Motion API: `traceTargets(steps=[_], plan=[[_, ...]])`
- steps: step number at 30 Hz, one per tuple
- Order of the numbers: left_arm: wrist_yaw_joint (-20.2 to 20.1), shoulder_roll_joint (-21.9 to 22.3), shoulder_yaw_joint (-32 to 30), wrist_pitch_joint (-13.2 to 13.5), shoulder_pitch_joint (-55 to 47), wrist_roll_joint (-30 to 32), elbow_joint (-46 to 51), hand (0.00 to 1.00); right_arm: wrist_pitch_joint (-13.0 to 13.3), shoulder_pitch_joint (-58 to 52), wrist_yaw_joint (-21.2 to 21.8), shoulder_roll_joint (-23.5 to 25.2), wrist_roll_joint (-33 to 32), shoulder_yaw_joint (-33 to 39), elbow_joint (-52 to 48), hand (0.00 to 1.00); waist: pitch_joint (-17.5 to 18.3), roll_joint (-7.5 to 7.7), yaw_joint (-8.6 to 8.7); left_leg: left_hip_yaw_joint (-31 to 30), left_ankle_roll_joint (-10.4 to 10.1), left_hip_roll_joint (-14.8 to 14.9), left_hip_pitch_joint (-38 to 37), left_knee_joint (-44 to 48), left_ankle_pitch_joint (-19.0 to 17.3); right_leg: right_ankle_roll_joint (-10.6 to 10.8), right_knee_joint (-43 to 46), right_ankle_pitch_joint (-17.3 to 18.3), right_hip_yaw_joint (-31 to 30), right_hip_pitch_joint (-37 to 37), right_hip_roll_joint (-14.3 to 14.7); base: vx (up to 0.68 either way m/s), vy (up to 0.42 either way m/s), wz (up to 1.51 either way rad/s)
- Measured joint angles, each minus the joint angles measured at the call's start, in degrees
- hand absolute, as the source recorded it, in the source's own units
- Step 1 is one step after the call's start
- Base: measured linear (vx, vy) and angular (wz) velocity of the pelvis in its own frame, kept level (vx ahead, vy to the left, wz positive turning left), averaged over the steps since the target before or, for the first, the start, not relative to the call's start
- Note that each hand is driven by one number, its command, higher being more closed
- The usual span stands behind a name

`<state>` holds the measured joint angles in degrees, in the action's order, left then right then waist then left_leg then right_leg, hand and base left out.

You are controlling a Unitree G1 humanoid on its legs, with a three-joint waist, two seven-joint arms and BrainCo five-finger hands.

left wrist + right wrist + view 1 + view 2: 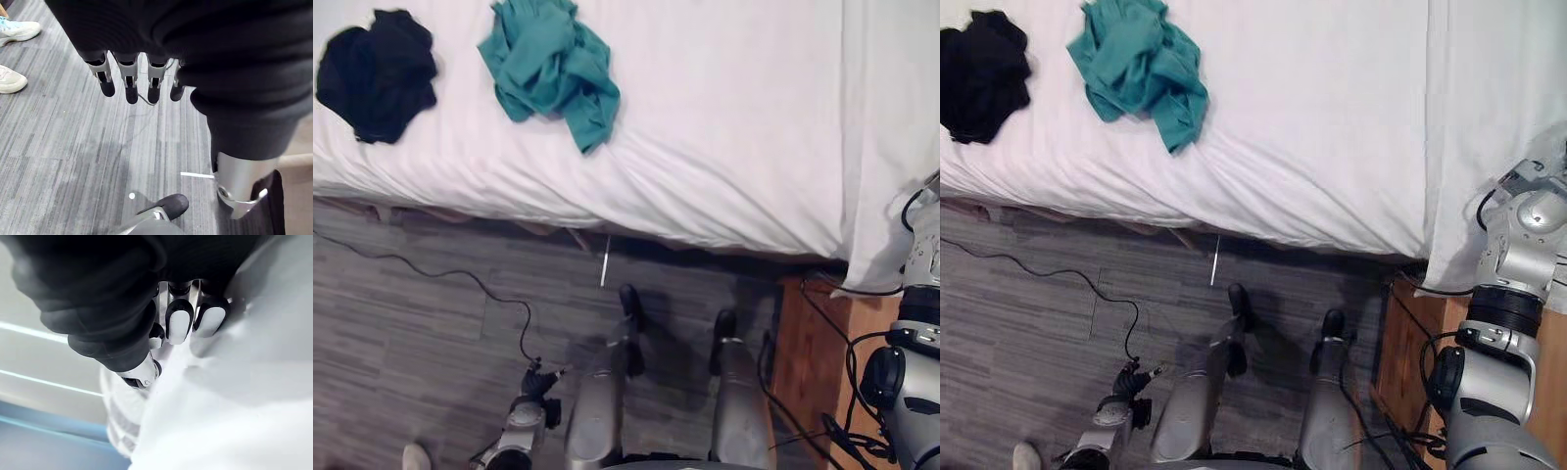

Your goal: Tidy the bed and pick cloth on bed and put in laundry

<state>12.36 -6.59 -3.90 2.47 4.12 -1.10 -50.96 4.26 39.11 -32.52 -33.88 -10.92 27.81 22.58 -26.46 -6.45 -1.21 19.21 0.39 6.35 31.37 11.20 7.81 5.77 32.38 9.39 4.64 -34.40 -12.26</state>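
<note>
While the left hand [129, 81] hangs low over the floor [73, 156] with straight, slack fingers and nothing in it, the right hand [178, 325] is up at the bed's right end, pressed against white fabric [234, 396]; whether it grips that fabric I cannot tell. Grey, streaked planks lie open around the left hand, with a person's two pale shoes [14, 30] well off to one side. Beyond the open strip of floor the edge of the bed [724, 127] runs straight across, its white sheet smooth on top and softly creased along the overhang. A second white layer [891, 137] hangs down the right end, above a brown wood panel [808, 343]. A crumpled teal cloth [548, 64] lies near the bed's edge, left of a wide bare stretch of sheet. A bunched black cloth [377, 73] sits apart from it, further left.
</note>
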Motion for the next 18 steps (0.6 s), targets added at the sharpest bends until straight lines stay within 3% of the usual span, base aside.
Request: traceTargets(steps=[1,5,11,13,14,15,18], plan=[[0.58,0.67,-0.3,0.29,0.73,-0.71,2.28,0.0,0.88,-1.92,0.02,1.21,-1.17,-0.14,-3.11,1.0,-1.03,-0.18,-0.08,0.82,-0.3,2.44,3.99,7.1,-4.12,0.09,2.44,0.83,-0.81,-2.59,0.41,-0.07,-0.021,-0.4],[1.8,0.72,-2.01,0.66,3.16,-1.74,6.09,0.0,3.88,-8.36,0.2,7.03,-2.5,-0.43,-10.05,1.0,-2.39,0.55,0.37,2.91,0.0,7.42,8.16,18.87,-10.51,-0.19,9.38,4.36,-1.74,-5.65,1.3,-0.06,-0.063,-0.2],[2.89,3.45,-3.09,0.16,4.4,-1.74,8.34,0.0,5.58,-16.79,2.79,17.17,-2.46,-0.67,-10.8,1.0,-2.84,2.72,0.24,5.1,0.08,10.65,5.32,21.84,-11.85,-0.68,10.65,5.72,-1.07,-2.31,2.02,0.0,-0.114,-0.05],[2.91,3.87,-3.08,-0.14,3.68,-1.68,8.42,0.0,4.79,-21.3,4.4,21.32,-2.47,-0.83,-6.84,1.0,-2.74,3.76,0.27,5.95,0.01,10.7,-0.53,20.0,-12.06,-0.9,8.42,5.86,-0.18,3.8,2.0,0.06,-0.13,-0.04],[2.91,3.98,-3.06,-0.16,2.78,-1.64,8.61,0.0,3.11,-24.76,5.66,24.02,-2.46,-1.61,-4.16,1.0,-2.21,4.74,0.34,7.23,-0.16,10.61,-4.23,18.06,-12.01,-0.91,6.64,5.86,0.05,7.26,1.97,0.09,-0.113,-0.04],[2.89,4.02,-2.98,-0.15,2.02,-1.62,8.67,0.0,1.72,-27.99,6.82,25.9,-2.12,-2.35,-1.33,0.0,-1.8,5.44,0.48,8.12,-0.75,10.31,-7.28,16.04,-11.61,-0.9,4.96,5.85,0.34,10.1,1.89,0.1,-0.11,0.02],[2.63,4.05,-2.23,-0.64,-0.9,-0.88,8.28,0.0,-3.14,-37.15,10.52,31.54,-0.41,-4.31,10.5,0.0,0.41,6.37,1.45,7.5,-3.16,6.93,-14.43,7.07,-8.54,-0.5,-2.08,4.7,2.21,17.68,1.26,0.11,-0.062,0.17]])
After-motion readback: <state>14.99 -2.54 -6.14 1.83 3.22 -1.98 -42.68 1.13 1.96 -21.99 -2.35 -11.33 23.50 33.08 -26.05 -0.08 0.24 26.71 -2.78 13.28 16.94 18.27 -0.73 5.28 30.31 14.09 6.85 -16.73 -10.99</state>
